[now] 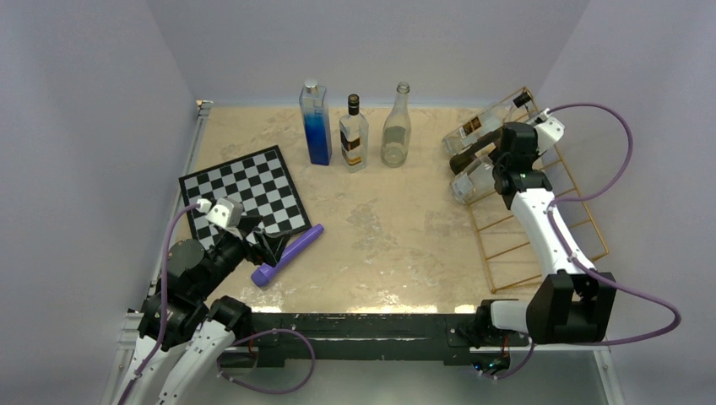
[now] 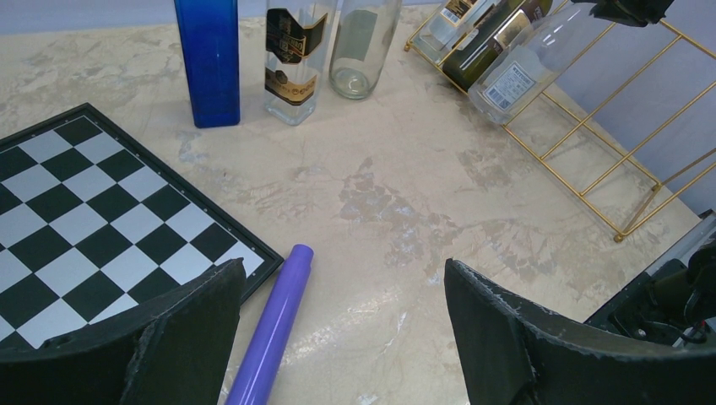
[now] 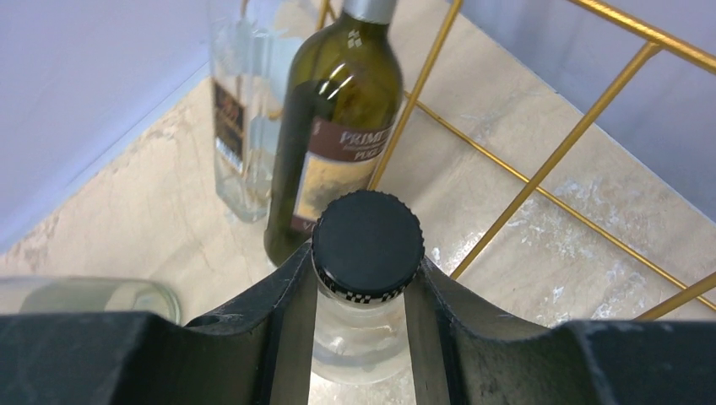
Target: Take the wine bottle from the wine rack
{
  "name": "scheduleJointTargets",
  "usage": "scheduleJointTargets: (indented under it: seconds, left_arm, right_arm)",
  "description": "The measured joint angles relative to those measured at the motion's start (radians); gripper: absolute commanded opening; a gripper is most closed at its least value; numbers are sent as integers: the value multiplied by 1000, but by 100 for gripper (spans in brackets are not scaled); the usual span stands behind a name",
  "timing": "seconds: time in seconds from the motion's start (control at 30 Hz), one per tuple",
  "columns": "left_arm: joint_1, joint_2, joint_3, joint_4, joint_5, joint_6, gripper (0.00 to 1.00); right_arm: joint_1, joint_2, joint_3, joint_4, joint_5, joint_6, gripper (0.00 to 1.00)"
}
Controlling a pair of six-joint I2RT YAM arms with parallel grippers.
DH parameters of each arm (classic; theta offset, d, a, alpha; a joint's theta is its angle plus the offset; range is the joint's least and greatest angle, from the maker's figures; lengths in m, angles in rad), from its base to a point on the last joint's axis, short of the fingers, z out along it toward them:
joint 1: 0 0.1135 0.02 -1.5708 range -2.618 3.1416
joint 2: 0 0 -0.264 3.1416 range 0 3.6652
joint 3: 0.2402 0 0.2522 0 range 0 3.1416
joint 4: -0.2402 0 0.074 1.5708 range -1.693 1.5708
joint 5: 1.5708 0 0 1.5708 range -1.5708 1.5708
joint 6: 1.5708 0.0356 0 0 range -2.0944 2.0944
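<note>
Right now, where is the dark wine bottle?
Top view, far right: the wine bottle lies slanted on the gold wine rack, between a clear bottle behind and the capped clear bottle in front, whose neck the right gripper holds in its jaws.

I was running the rig in what looked like a robotics lab cell, with plain pale walls [image 1: 84, 110] boxing in a marble-patterned tabletop [image 1: 397, 236] fronted by a black mounting rail [image 1: 363, 325].

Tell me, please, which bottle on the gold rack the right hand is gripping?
The clear black-capped bottle, its neck clamped in the right hand; the green wine bottle beside it lies untouched.
</note>
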Motion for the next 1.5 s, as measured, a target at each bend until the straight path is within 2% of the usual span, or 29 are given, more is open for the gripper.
scheduleJointTargets:
  seconds: [0.4, 0.7, 0.93, 1.2, 1.5]
  left_arm:
    - [0, -7, 0, 0, 0, 0, 91]
    - [0, -8, 0, 0, 0, 0, 91]
    - [0, -23, 0, 0, -2, 0, 91]
    - [0, -33, 0, 0, -6, 0, 91]
    - [0, -39, 0, 0, -24, 0, 91]
  right_arm:
    - [154, -114, -86, 38, 38, -142, 0]
    - [256, -118, -87, 46, 40, -233, 0]
    - [393, -105, -60, 45, 5, -328, 0]
    - [618, 13, 86, 56, -53, -377, 0]
    - [795, 310, 338, 146, -107, -426, 0]
